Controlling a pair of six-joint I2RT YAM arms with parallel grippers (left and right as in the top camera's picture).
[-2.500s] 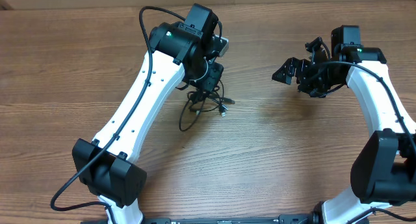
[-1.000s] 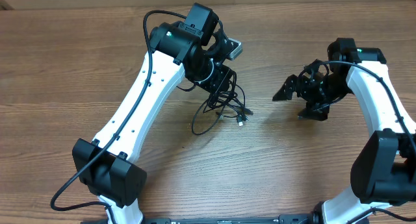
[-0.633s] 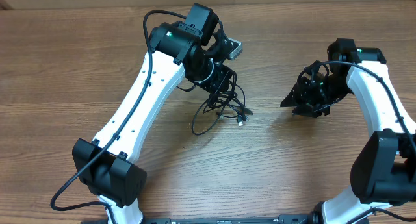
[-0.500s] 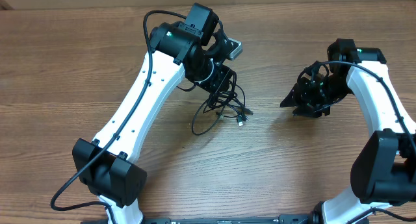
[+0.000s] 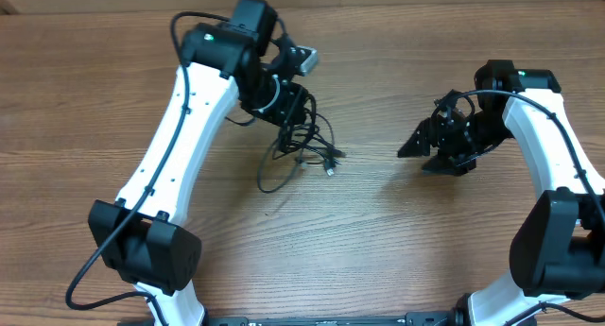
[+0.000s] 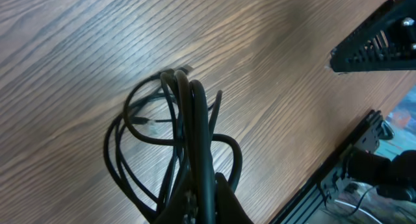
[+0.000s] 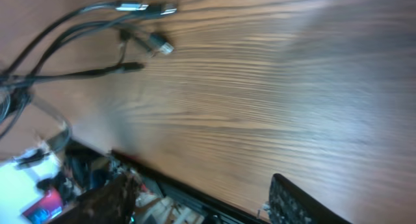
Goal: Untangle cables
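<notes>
Tangled cables (image 5: 301,145) hang in a bunch from my left gripper (image 5: 289,116), with a loop (image 5: 275,175) and plug ends (image 5: 329,165) dangling above the wood. In the left wrist view my left gripper (image 6: 207,197) is shut on the cables (image 6: 188,117), several black strands running up between its jaws. My right gripper (image 5: 423,155) hovers to the right of the tangle, apart from it, open with nothing in it. The right wrist view shows its fingers (image 7: 296,201) partly open around the gripper (image 7: 201,201), with the cables' plug ends (image 7: 142,8) hanging far ahead.
The wooden table (image 5: 425,250) carries nothing but the tangle. A thick black cable (image 5: 203,16) arcs over the left arm's wrist. The arms' mounting rail (image 5: 331,319) runs along the near edge.
My left arm has swung left, dragging the cable bunch with it. The right gripper narrowed its jaws, then spread them again, staying in about the same place.
</notes>
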